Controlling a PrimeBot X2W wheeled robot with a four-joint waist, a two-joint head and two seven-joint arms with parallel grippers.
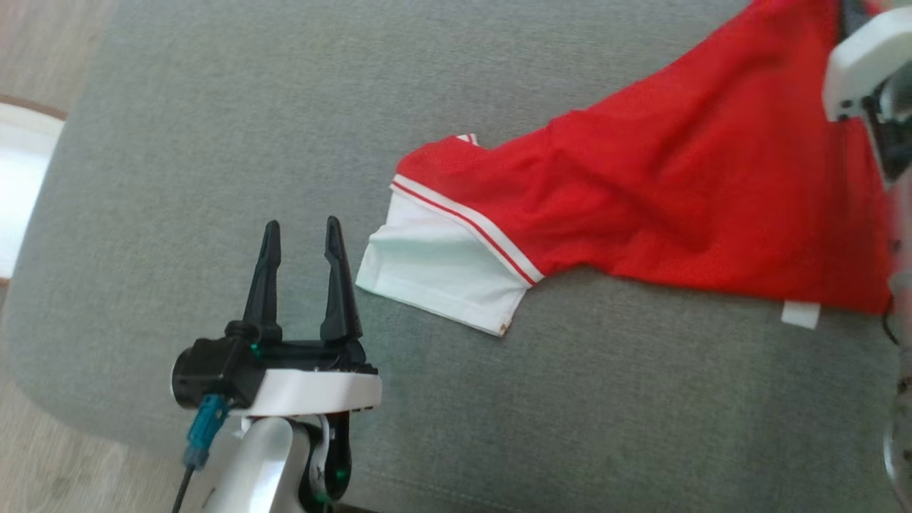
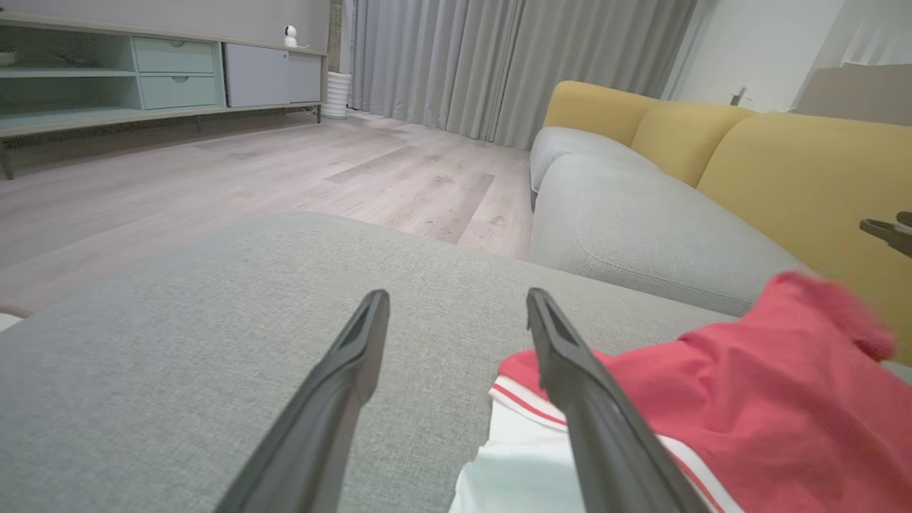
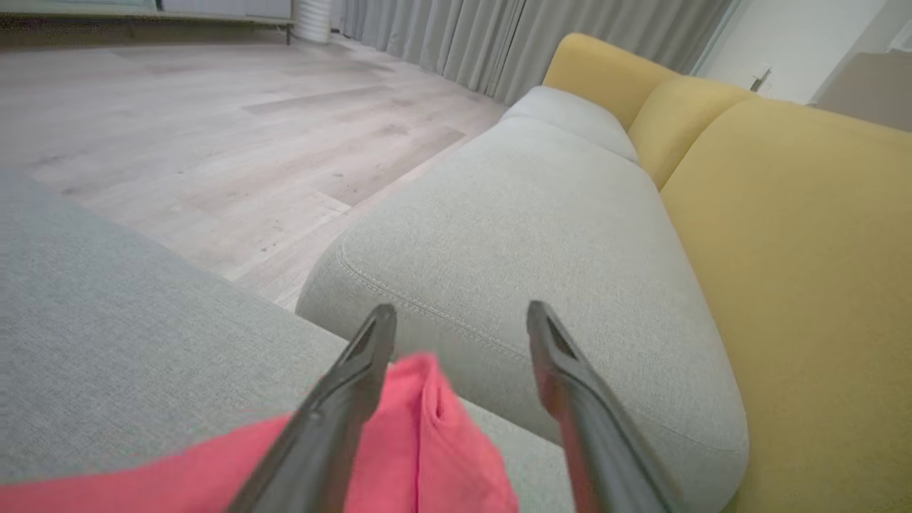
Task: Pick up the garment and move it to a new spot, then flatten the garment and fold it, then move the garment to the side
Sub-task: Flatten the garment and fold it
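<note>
The garment (image 1: 677,192) is a red shirt. It lies on a big grey cushion (image 1: 214,142) with a soft, rounded edge. The shirt sits on the right half of the cushion in the head view.

Past the cushion there is a pale wood floor (image 2: 285,164). A sofa (image 3: 570,235) with a grey seat and yellow back pillows stands close by. Grey curtains (image 2: 499,64) hang behind it. A long low cabinet (image 2: 164,71) with pale green drawers runs along the far wall. At the left edge of the head view there is a white thing with a brown rim (image 1: 18,185).

The shirt is long and stretched out on a slant. It runs from the middle of the head view up to the top right corner. Its white sleeve (image 1: 434,271) is the low end and points to the left and down. Thin red and white stripes join the sleeve to the red part. A small white tag (image 1: 800,313) sticks out at the bottom edge on the right. In the left wrist view the far end of the shirt makes a blurry bump.

The left gripper (image 1: 302,222) is just beside the white sleeve, on its left. Its two fingers are spread apart and hold nothing. The right arm (image 1: 866,60) is over the top right end of the shirt. The right gripper (image 3: 462,306) has its fingers spread wide too. The red cloth lies under them, and nothing is pinched.
</note>
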